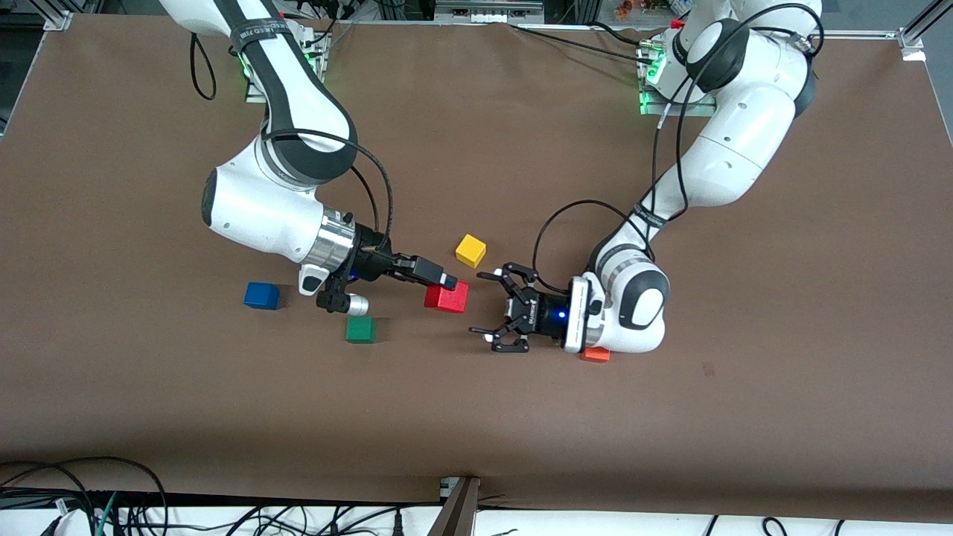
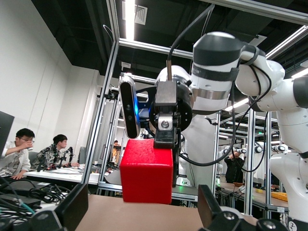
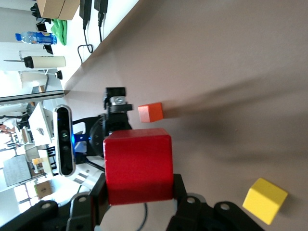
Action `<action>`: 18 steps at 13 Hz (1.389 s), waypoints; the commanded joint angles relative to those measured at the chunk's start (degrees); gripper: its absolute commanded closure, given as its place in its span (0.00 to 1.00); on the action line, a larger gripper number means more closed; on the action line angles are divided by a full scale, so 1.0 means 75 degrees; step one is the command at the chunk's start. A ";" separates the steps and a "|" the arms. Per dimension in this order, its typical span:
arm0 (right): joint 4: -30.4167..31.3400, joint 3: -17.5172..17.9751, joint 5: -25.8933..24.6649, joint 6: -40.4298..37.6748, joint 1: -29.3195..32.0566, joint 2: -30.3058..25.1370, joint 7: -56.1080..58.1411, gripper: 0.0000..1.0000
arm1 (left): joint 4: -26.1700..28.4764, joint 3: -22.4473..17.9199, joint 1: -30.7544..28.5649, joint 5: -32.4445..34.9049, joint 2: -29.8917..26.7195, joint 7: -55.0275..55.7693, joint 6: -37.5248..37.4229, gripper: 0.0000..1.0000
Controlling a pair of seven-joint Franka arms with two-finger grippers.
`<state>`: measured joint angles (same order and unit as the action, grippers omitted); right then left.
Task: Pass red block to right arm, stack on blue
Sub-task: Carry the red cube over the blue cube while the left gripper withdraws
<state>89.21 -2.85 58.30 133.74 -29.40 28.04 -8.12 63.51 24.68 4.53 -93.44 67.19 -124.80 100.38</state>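
While front view hides grasp, right gripper (image 1: 449, 284) pinching red block (image 3: 138, 165); left gripper (image 1: 497, 311) spread.

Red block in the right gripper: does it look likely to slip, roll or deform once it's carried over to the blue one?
The red block looks rigid: straight edges and flat faces, so probably no squashing between the right gripper fingers. Its matte, slightly grainy surface suggests decent grip, though slipping remains possible. Being a cube, it should sit flat on the blue block rather than roll.
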 commanded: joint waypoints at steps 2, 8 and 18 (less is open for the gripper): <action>-0.0071 -0.0626 -0.1288 -0.0941 0.0077 -0.0222 0.0342 1.00 | 0.0356 0.0002 -0.1116 0.1555 -0.0520 0.0092 -0.0341 0.00; 0.0116 -0.2535 -0.3553 -0.3157 0.0077 -0.0234 0.3024 1.00 | -0.0113 -0.0138 -0.2383 0.4801 -0.1140 0.1977 -0.1582 0.00; 0.1838 -0.3476 -0.6400 -0.2270 -0.0192 -0.0246 0.1603 1.00 | -0.0125 -0.0326 -0.4293 0.9232 -0.2162 0.2601 -0.3257 0.00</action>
<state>99.61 -28.26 13.81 114.31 -28.49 27.60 10.02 61.63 22.46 -25.71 -28.86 52.09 -105.77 78.31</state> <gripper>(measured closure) 0.445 0.000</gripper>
